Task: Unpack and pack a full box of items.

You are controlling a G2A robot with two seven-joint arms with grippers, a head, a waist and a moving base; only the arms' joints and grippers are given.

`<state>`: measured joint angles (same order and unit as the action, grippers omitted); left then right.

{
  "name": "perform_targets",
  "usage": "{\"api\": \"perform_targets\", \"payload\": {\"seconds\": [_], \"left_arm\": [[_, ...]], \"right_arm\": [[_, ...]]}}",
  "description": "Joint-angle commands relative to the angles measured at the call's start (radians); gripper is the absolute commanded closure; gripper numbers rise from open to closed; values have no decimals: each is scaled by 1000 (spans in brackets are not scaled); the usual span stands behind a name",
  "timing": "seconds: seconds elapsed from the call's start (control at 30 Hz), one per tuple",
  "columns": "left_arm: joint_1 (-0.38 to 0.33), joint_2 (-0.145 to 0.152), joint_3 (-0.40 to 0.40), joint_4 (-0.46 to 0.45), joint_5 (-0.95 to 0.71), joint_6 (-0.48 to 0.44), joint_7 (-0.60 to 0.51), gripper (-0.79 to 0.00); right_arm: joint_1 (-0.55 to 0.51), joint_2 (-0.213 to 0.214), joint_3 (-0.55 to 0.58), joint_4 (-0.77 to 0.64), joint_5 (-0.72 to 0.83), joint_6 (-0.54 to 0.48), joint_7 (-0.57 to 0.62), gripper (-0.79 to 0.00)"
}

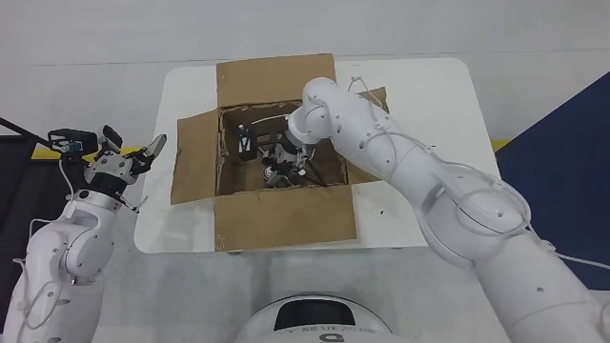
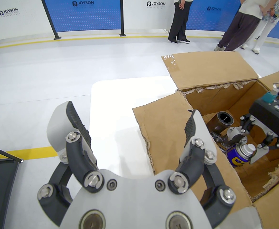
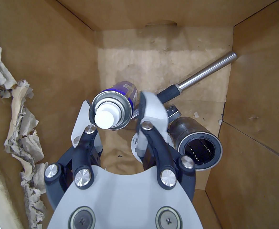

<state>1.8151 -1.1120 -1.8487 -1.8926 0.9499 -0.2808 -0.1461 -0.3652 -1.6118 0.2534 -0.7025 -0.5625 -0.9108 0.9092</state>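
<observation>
An open cardboard box [image 1: 286, 217] stands on the white table [image 1: 419, 95]. My right gripper [image 1: 279, 167] is down inside it, its fingers closed around the top of a blue spray can [image 3: 112, 110] with a white nozzle, which stands tilted near the box floor. The same can [image 2: 243, 152] appears in the left wrist view, inside the box [image 2: 158, 125]. My left gripper [image 1: 135, 141] hangs open and empty off the table's left edge, its fingers [image 2: 69, 120] spread wide and pointing at the box's left flap.
Beside the can lie a steel rod with a black grip [image 3: 208, 69], a dark hollow metal cylinder [image 3: 199, 144] and a small white round part [image 3: 137, 148]. Torn, ragged cardboard runs along the box's rim. All of the box's flaps are folded outward.
</observation>
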Motion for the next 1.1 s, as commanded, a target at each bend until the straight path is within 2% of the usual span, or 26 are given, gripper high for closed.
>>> {"api": "perform_targets", "payload": {"seconds": [0.0, 0.2, 0.47, 0.77, 1.07], "left_arm": [[0, 0, 0, 0, 0, 0, 0, -785], [0, 0, 0, 0, 0, 0, 0, -785], [0, 0, 0, 0, 0, 0, 0, -785], [0, 0, 0, 0, 0, 0, 0, -785], [0, 0, 0, 0, 0, 0, 0, -785]], "right_arm": [[5, -7, -7, 12, 4, 1, 1, 0], [36, -13, 0, 29, 23, -47, -47, 0], [55, 38, 73, -13, 2, -99, -170, 0], [-11, 152, 215, -220, -99, -43, -288, 0], [-231, 292, 453, -550, -198, 20, -369, 0]]}}
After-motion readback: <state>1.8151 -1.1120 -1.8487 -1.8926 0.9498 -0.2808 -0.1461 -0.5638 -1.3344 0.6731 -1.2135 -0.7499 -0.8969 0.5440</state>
